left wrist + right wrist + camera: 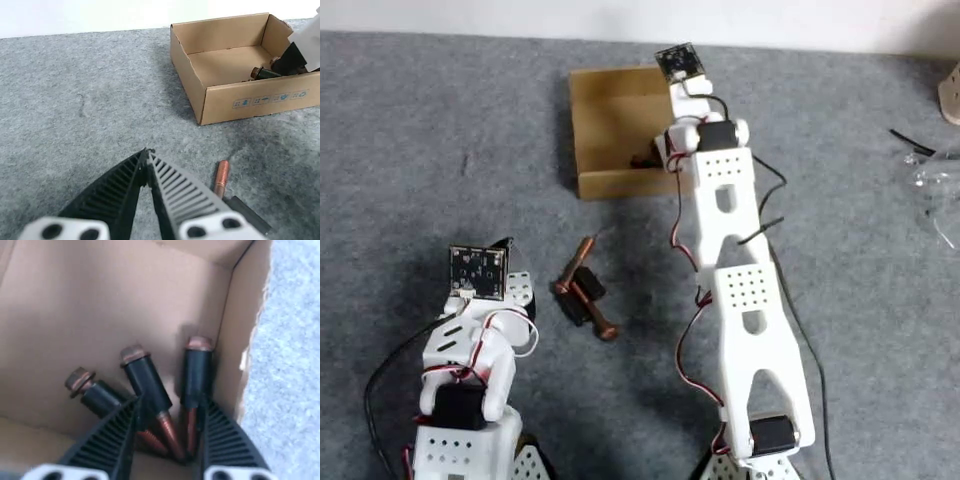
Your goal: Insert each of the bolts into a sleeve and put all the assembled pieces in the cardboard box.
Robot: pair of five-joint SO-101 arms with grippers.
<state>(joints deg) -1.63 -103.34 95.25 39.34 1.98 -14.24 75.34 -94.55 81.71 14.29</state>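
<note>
Folded left arm at the lower left of the high view, left gripper with fingers pressed together to a point, right arm stretched long from bottom right of centre to upper centre, right gripper tilted downward, fingers spread apart

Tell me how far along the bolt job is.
Done: three sleeved bolts lie in the cardboard box. In hand: nothing; the right claw hangs open over them, and the left claw is shut. Left: two loose bolts and sleeves on the mat.
</note>
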